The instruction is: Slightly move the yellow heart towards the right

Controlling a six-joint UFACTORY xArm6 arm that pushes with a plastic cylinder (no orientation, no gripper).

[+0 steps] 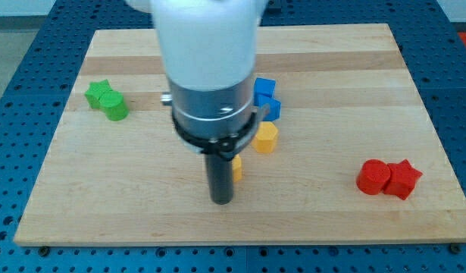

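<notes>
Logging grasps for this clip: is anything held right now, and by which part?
Nothing is held: my tip is a bare rod, sitting just left of a partly hidden yellow block.

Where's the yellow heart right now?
Near the board's middle, the yellow heart peeks out at the right of my tip, just below the yellow hexagon block.

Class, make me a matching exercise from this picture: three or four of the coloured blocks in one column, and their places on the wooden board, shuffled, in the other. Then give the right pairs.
Blocks:
1. green blocks
2. red blocks
3. blue blocks
4. yellow hexagonal block

Places:
A. view's right, near the bottom
B. just below the blue pair
C. view's left, upper part
D. middle, beside the arm's grey body

Pairs: 1-C, 2-A, 3-D, 4-B
</notes>
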